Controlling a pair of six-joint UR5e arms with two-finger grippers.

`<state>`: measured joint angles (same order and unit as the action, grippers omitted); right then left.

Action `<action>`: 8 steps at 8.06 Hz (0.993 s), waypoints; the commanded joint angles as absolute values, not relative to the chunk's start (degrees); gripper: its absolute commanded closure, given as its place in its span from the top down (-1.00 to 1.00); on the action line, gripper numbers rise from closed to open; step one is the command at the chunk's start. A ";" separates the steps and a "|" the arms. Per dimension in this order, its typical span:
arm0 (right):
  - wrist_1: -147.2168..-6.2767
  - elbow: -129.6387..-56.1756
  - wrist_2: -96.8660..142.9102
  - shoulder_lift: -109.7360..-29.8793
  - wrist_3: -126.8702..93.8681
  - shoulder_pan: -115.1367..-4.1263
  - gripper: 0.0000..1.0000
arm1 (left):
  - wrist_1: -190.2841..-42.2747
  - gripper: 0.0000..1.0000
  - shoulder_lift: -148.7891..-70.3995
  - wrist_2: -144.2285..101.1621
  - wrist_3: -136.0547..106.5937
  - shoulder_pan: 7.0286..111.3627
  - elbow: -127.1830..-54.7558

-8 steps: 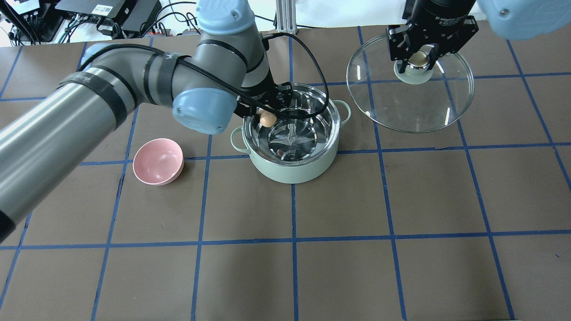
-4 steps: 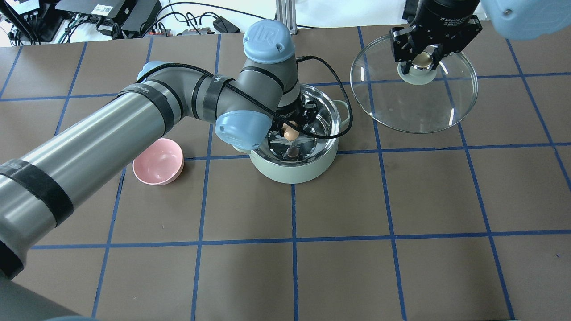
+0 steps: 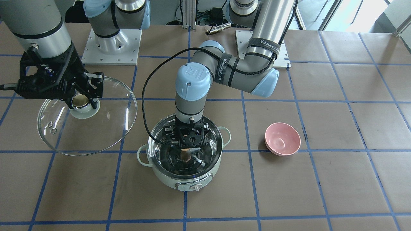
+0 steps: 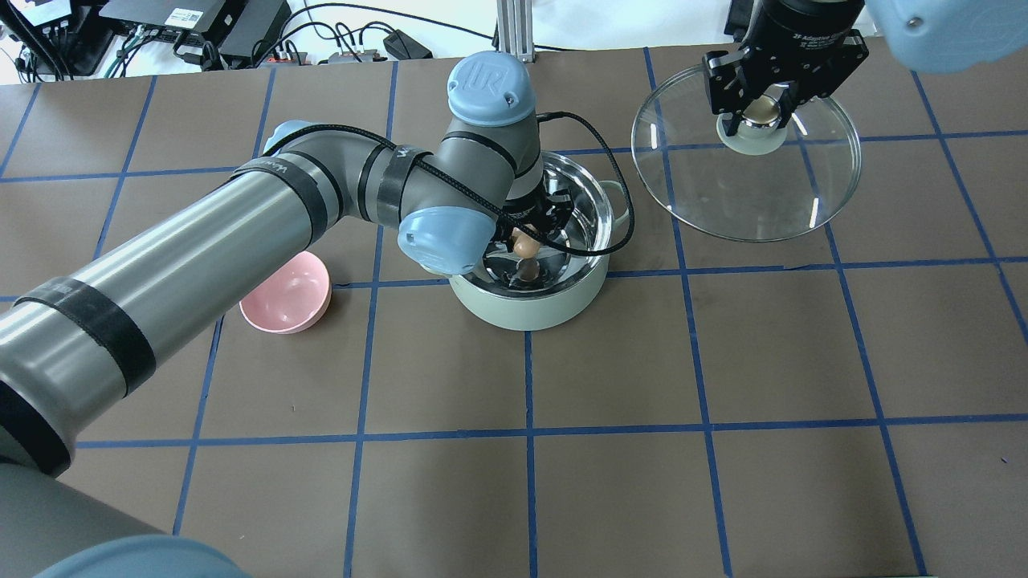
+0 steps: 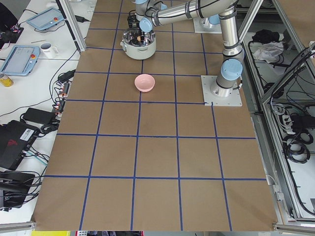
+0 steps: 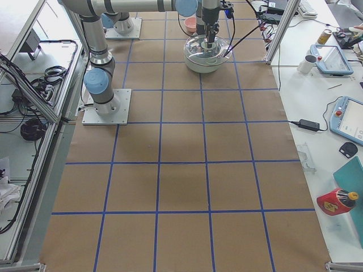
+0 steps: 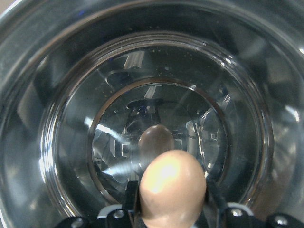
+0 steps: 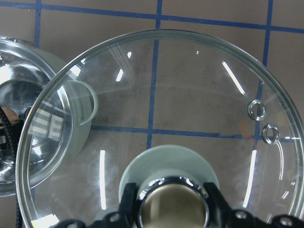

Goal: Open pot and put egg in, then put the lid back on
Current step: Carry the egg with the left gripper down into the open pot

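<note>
The mint-green pot (image 4: 526,309) stands open mid-table, its steel interior showing. My left gripper (image 4: 528,234) reaches down inside it, shut on the tan egg (image 4: 526,241), which hangs a little above the pot floor. In the left wrist view the egg (image 7: 173,190) sits between the fingers with its reflection below. In the front view the egg (image 3: 185,155) is inside the pot (image 3: 167,179). My right gripper (image 4: 761,112) is shut on the knob (image 8: 173,209) of the glass lid (image 4: 747,189), held in the air to the pot's right.
A pink bowl (image 4: 285,291) sits on the table to the pot's left, but to its right in the front view (image 3: 282,139). The left arm's black cable (image 4: 618,201) loops over the pot's rim. Blue tape lines grid the brown table.
My left arm has swung right and lowered the egg from the pot's rim deeper into the pot's middle. The right gripper with the lid has drifted slightly right.
</note>
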<state>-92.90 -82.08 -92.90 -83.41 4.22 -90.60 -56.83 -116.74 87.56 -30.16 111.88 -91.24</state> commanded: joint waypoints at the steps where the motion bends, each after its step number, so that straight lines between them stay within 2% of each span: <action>1: -92.64 -82.09 -92.90 -83.41 4.31 -89.92 -1.00 | -56.69 0.03 -116.72 87.80 -30.15 111.88 -91.32; 4: -92.46 -82.09 -92.90 -83.41 4.31 -89.74 -1.00 | -56.69 0.30 -116.72 87.80 -30.06 111.88 -91.23; 5: -92.46 -82.09 -92.81 -83.41 4.31 -89.74 -1.00 | -56.69 0.49 -116.63 87.80 -30.06 111.88 -91.06; 7: -92.37 -82.09 -92.81 -83.41 4.31 -89.74 -1.00 | -57.56 0.61 -113.57 87.80 -28.83 111.88 -90.97; 8: -92.37 -82.18 -92.81 -83.41 4.31 -89.74 -1.00 | -60.70 0.94 -110.86 87.72 -28.83 111.88 -90.88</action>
<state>-92.42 -82.10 -92.82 -83.41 4.30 -89.74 -57.29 -114.64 87.80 -29.23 111.89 -90.98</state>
